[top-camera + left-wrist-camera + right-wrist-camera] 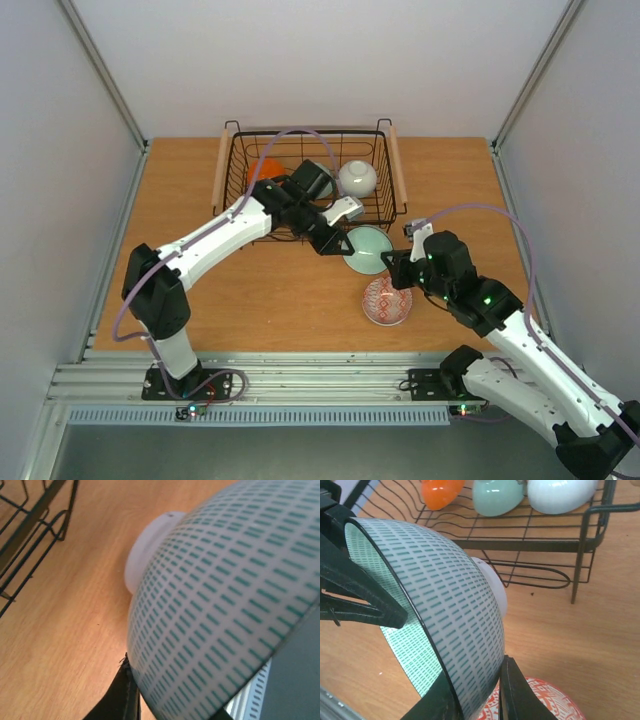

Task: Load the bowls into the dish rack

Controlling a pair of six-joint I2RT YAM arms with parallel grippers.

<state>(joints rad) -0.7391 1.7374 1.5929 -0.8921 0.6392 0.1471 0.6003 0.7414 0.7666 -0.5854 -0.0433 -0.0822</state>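
Mint-dashed: clamped the bowl (368,248) by its rim with left gripper (343,243) and right gripper (394,262) both. Probably needed the right freed first, then a tilt into the dish rack (300,132), upper centre.

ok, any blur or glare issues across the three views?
Top external: sharp, evenly lit, soft shadows. Left wrist: the dashed bowl fills the right half of the frame, soft-focused; dish rack wires blurred. Right wrist: crisp, faint highlights on the white bowl.
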